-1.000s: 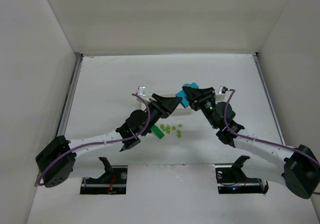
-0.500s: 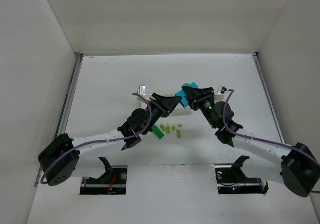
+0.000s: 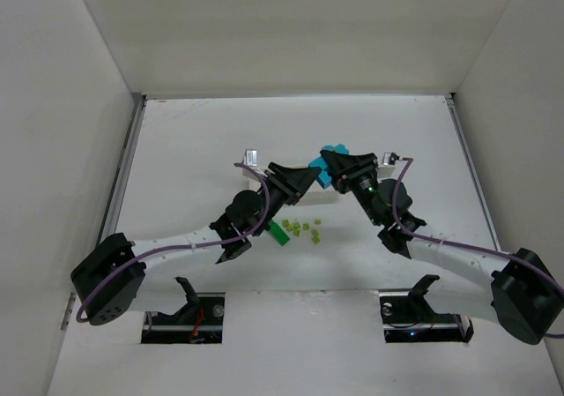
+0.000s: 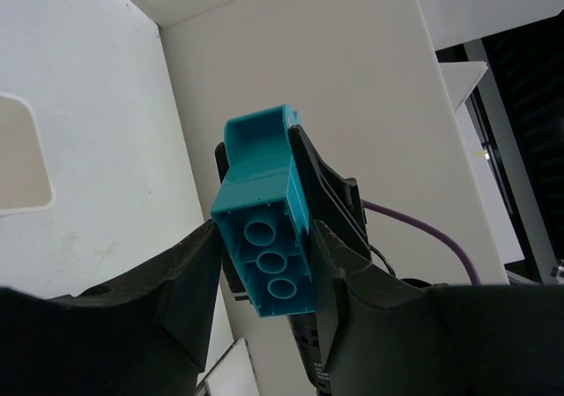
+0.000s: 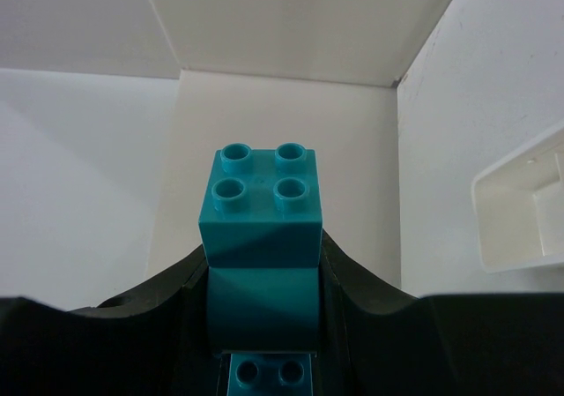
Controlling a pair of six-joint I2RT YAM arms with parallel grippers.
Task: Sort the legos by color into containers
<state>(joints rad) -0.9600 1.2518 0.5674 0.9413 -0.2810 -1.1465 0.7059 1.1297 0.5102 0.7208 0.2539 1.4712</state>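
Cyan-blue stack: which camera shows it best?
Right wrist view: the cyan-blue stack fills the centre, studs visible, clamped in the right hand. Left wrist view shows its hollow underside in the left hand. Top external view shows only a small patch.

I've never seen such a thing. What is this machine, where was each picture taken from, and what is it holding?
These are two robot arms on a white table, each ending in a two-finger gripper. The wide picture comes from a fixed camera above. The other two come from cameras on the wrists, so each shows its own black fingers close up. On the table lie a green brick and tiny yellow-green pieces. A white tray shows at the edge of the wrist views. The left gripper and the right gripper both seem closed on one cyan stack, held between them.
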